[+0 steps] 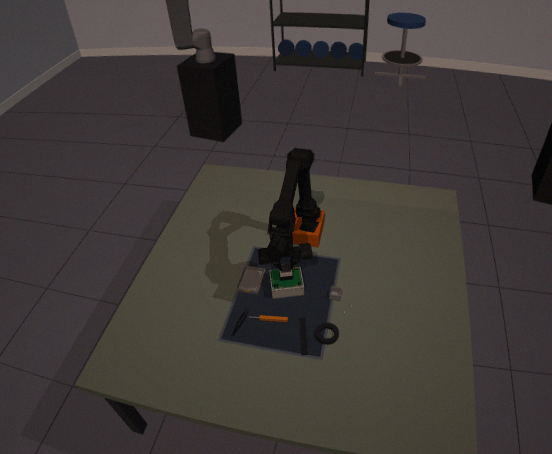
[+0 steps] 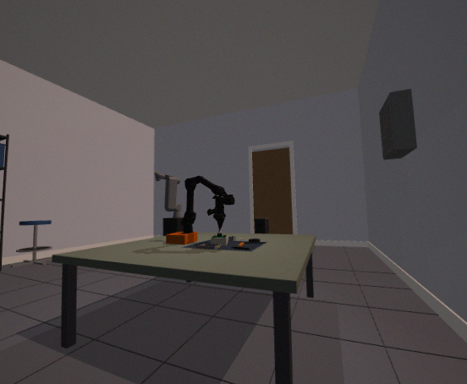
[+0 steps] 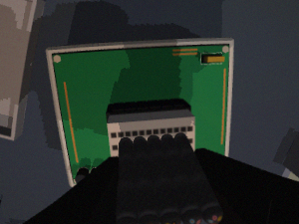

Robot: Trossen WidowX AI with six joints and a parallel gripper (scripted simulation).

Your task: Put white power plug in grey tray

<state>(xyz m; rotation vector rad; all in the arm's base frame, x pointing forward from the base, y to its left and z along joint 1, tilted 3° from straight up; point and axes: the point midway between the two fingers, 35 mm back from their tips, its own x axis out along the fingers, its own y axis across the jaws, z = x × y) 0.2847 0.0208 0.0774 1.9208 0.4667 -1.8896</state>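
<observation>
The white power plug (image 1: 286, 273) (image 3: 151, 126) sits in its black socket (image 3: 149, 106) on the green circuit board (image 1: 294, 283) (image 3: 95, 84), with a bundle of black cables coming out of it. My gripper (image 1: 286, 270) (image 2: 219, 231) (image 3: 156, 162) points down over the board and is shut on the plug, one finger at each side; the cables partly hide the contact. The plug looks level and seated. The grey tray (image 1: 252, 280) (image 2: 210, 245) (image 3: 12, 64) lies just left of the board in the top view and the wrist view; no plug shows in it.
The board's pale box stands on a dark blue mat (image 1: 279, 339). An orange screwdriver (image 1: 274, 318), a black strip (image 1: 303, 335), a thin black tool (image 1: 240, 322) and a black ring (image 1: 327, 333) lie nearer the front. A small grey block (image 1: 335, 293) is at right. An orange box (image 1: 307, 237) surrounds the arm's base.
</observation>
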